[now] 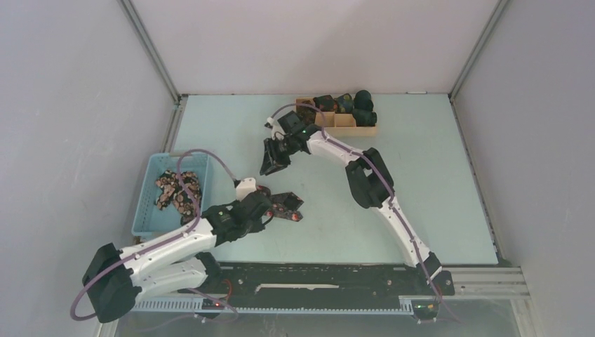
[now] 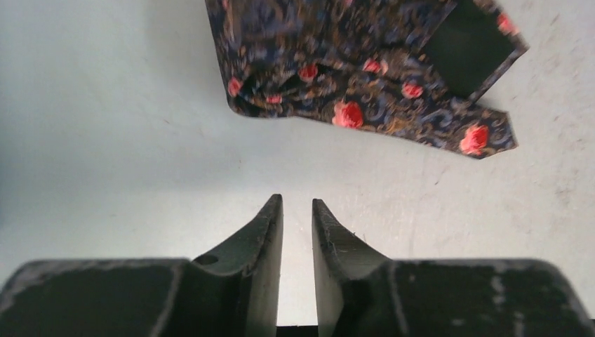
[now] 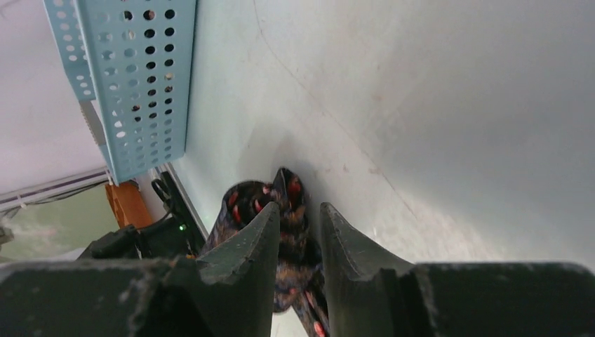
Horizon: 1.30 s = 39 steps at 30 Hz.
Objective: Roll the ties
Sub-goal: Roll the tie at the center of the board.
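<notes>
Left gripper (image 2: 297,200): fingertips almost together, thin slit between, nothing in it; poised just short of the folded tie (image 2: 337,70).
Position of folded tie: flat on the table (image 1: 393,189), doubled over itself, pointed tip sticking out to one side, dark lining showing at one corner.
Right gripper (image 3: 300,206): empty, jaws slightly open just short of floral tie fabric (image 3: 288,193), a curl of it bulging past the tips, above the table near its middle.
One tie or two: cannot tell whether floral tie fabric and folded tie belong together.
Other ties: loose heap (image 1: 179,191) in the blue basket (image 1: 144,193) at the left; rolled ties (image 1: 361,105) in and on the wooden tray (image 1: 344,130) at the far edge.
Handling, judged: light, limp, likely slippery cloth; no stiffness to hold a coil, prone to spring open or slide on the smooth top.
Where to grip, judged: across the narrow width near an end, both layers caught, second gripper pinning the free length.
Risk: coil loosening on release.
</notes>
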Each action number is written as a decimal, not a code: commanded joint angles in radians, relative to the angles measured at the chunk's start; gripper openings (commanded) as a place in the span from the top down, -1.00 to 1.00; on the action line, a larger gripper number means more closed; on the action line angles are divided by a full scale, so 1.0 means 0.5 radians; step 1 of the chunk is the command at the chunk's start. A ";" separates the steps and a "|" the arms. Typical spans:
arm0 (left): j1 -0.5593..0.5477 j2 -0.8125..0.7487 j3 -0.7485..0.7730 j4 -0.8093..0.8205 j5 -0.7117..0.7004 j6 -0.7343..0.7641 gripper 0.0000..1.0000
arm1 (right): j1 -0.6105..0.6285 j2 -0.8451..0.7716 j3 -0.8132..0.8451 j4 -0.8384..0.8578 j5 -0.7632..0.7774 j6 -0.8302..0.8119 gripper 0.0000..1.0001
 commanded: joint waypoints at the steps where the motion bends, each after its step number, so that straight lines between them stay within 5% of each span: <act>1: 0.136 -0.036 -0.231 0.460 0.407 -0.156 0.50 | 0.058 0.177 0.327 -0.111 -0.107 0.080 0.40; 18: 0.517 0.289 -0.476 1.079 0.617 -0.125 0.68 | 0.137 0.236 0.226 -0.183 -0.331 -0.010 0.80; 39: 0.606 0.354 -0.497 1.156 0.441 0.025 0.74 | 0.258 -0.075 -0.175 -0.124 -0.343 -0.032 0.84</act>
